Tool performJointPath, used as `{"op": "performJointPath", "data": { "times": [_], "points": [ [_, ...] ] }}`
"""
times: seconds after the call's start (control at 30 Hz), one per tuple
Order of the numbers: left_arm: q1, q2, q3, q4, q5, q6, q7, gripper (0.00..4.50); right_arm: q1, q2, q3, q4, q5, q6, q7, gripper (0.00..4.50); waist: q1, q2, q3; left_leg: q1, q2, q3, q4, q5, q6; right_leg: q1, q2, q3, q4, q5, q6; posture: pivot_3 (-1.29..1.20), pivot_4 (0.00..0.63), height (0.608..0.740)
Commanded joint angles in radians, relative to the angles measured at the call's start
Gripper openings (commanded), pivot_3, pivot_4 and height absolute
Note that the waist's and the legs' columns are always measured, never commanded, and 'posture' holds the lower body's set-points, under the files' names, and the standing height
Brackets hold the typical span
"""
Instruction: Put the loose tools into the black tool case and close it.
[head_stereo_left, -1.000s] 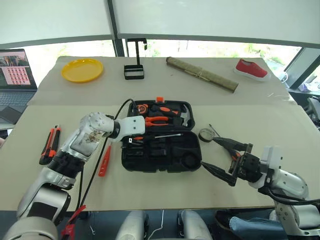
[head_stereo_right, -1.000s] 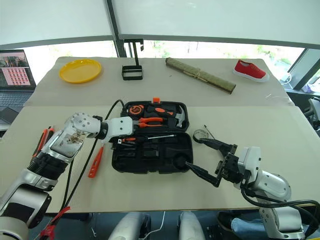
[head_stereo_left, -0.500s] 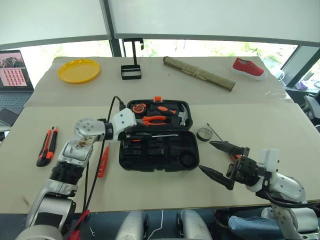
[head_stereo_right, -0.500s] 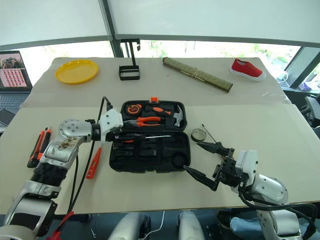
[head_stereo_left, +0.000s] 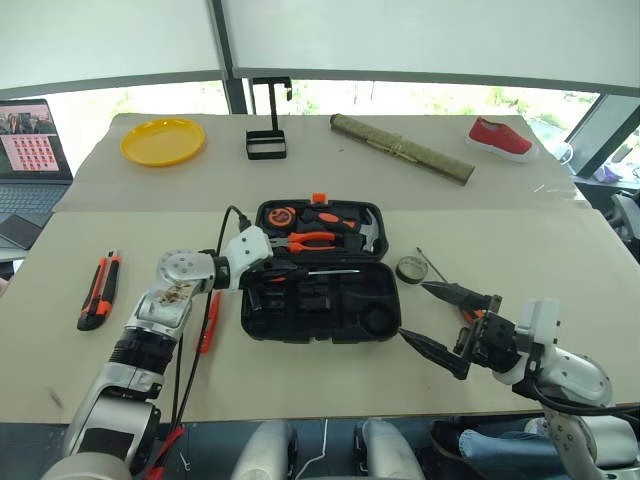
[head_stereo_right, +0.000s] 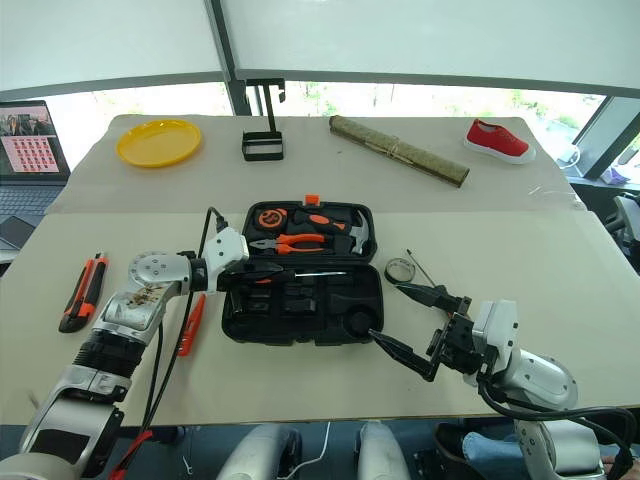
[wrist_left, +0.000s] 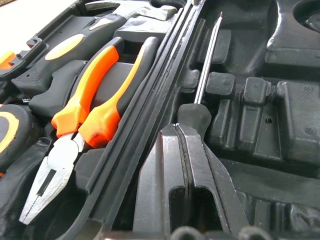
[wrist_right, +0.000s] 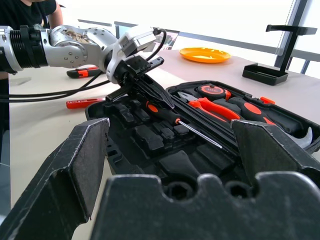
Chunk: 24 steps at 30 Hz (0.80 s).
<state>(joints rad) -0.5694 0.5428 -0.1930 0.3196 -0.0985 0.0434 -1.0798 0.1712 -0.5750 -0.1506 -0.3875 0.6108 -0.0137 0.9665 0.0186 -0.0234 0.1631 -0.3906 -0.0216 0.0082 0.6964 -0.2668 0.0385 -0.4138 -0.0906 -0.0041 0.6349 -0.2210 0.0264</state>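
Surface (head_stereo_left: 330, 380): beige, covered in two sheets, carrying all items below.

Black tool case (head_stereo_left: 320, 312): lying open at the middle of the surface, lid half away from the robot, orange latch on its far edge. The lid half holds orange-handled pliers (head_stereo_left: 312, 240), a hammer (head_stereo_left: 368, 232) and a tape measure (head_stereo_left: 284, 215). The near half has moulded slots.

Bamboo roll (head_stereo_left: 402, 148): far side of the surface, lying slantwise.

Yellow plate (head_stereo_left: 163, 141): far left corner.

Red shoe (head_stereo_left: 503, 137): far right corner.

Black wire stand (head_stereo_left: 267, 140): beside the plate, upright.

Left gripper (wrist_left: 186, 165): over the left end of the case's near half, fingers pressed together with their tips at the shaft end of the screwdriver handle; whether it pinches the handle cannot be told.

Right gripper (head_stereo_left: 438, 322): held above the surface just right of the case, fingers spread wide, holding nothing.

Utility knife (head_stereo_left: 98, 290): on the surface, well left of the case.

Screwdriver (wrist_right: 172, 118): orange-and-black handle, shaft lying along the near half by the hinge.

Tester screwdriver (head_stereo_right: 190, 324): all orange, on the surface between left arm and case.

Roll of tape (head_stereo_left: 411, 269): dark, just right of the case.
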Motion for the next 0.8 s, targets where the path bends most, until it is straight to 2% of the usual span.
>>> {"op": "performJointPath", "data": {
  "times": [0.03, 0.1, 0.23, 0.37, 0.47, 0.5, 0.57, 0.6, 0.63, 0.8],
  "points": [
    [0.008, -0.004, -0.09, 0.02, 0.092, 0.006, -0.008, 0.03, -0.002, 0.007, -0.019, -0.03, 0.004, -0.006, -0.011, 4.5, 0.001, 0.001, 0.0, 0.003, 0.0, -0.001, 0.0, 0.0, 0.0, 0.004, 0.0, -0.001, -0.001, 0.0, 0.0, 0.0, 0.15, 0.74],
    [0.006, -0.007, -0.121, 0.024, 0.126, 0.03, -0.001, 0.03, -0.002, 0.01, -0.015, -0.027, 0.0, -0.008, -0.015, 4.5, 0.002, 0.001, -0.001, 0.008, 0.001, -0.002, -0.001, -0.001, 0.001, 0.011, 0.0, -0.002, -0.004, 0.0, 0.001, 0.0, 0.15, 0.74],
    [0.007, -0.015, -0.142, 0.024, 0.145, 0.075, -0.003, 0.03, -0.001, 0.017, -0.012, -0.026, -0.006, -0.01, -0.019, 4.5, 0.004, 0.006, -0.005, 0.01, 0.001, -0.002, -0.001, -0.001, 0.001, 0.012, 0.0, -0.002, -0.005, 0.0, 0.001, 0.0, 0.15, 0.74],
    [0.028, -0.036, -0.027, -0.005, 0.035, 0.007, 0.009, 0.03, 0.006, 0.024, -0.03, -0.031, -0.006, -0.01, -0.036, 4.5, 0.003, 0.009, -0.007, 0.011, 0.001, -0.002, -0.001, -0.001, 0.001, 0.014, 0.0, -0.002, -0.004, 0.0, 0.001, 0.0, 0.15, 0.74],
    [0.08, -0.026, 0.115, -0.07, -0.129, -0.034, -0.049, 0.65, 0.035, 0.019, -0.074, -0.036, 0.015, -0.005, -0.048, 4.5, -0.002, 0.009, -0.007, 0.009, 0.001, -0.002, -0.001, -0.001, 0.001, 0.011, 0.0, -0.002, -0.004, 0.0, 0.001, 0.0, 0.15, 0.74],
    [0.1, -0.014, 0.155, -0.096, -0.187, -0.018, -0.079, 1.11, 0.05, 0.014, -0.09, -0.035, 0.017, -0.009, -0.044, 4.5, -0.004, 0.008, -0.007, 0.006, 0.001, -0.002, -0.001, -0.001, 0.001, 0.008, -0.001, -0.001, -0.004, 0.0, 0.001, 0.0, 0.15, 0.74],
    [0.168, 0.04, 0.241, -0.134, -0.297, -0.024, -0.175, 1.67, 0.099, 0.007, -0.141, -0.021, 0.015, -0.03, -0.032, 4.5, -0.009, 0.007, -0.006, 0.004, 0.001, -0.002, -0.001, -0.001, 0.001, 0.006, 0.0, -0.002, -0.004, 0.0, 0.001, 0.0, 0.15, 0.74],
    [0.195, 0.06, 0.271, -0.143, -0.33, -0.039, -0.21, 2.16, 0.117, 0.006, -0.161, -0.017, 0.014, -0.037, -0.028, 4.5, -0.012, 0.007, -0.006, 0.002, 0.002, -0.002, -0.001, -0.001, 0.001, 0.004, 0.0, -0.002, -0.004, 0.0, 0.0, 0.0, 0.15, 0.74],
    [0.241, 0.097, 0.315, -0.165, -0.377, -0.024, -0.252, 2.45, 0.148, 0.008, -0.19, -0.007, 0.008, -0.051, -0.024, 4.5, -0.012, 0.007, -0.006, 0.001, 0.003, -0.002, -0.002, -0.001, 0.001, 0.002, 0.0, -0.001, -0.003, 0.0, 0.0, 0.0, 0.15, 0.74],
    [0.405, 0.201, 0.456, -0.224, -0.478, 0.016, -0.32, 4.17, 0.279, 0.035, -0.277, 0.047, -0.026, -0.121, -0.003, 4.5, -0.007, 0.008, -0.005, 0.005, 0.003, -0.002, -0.003, -0.001, 0.001, 0.006, -0.002, -0.001, -0.005, 0.0, 0.0, 0.0, 0.15, 0.74]
  ]
}}
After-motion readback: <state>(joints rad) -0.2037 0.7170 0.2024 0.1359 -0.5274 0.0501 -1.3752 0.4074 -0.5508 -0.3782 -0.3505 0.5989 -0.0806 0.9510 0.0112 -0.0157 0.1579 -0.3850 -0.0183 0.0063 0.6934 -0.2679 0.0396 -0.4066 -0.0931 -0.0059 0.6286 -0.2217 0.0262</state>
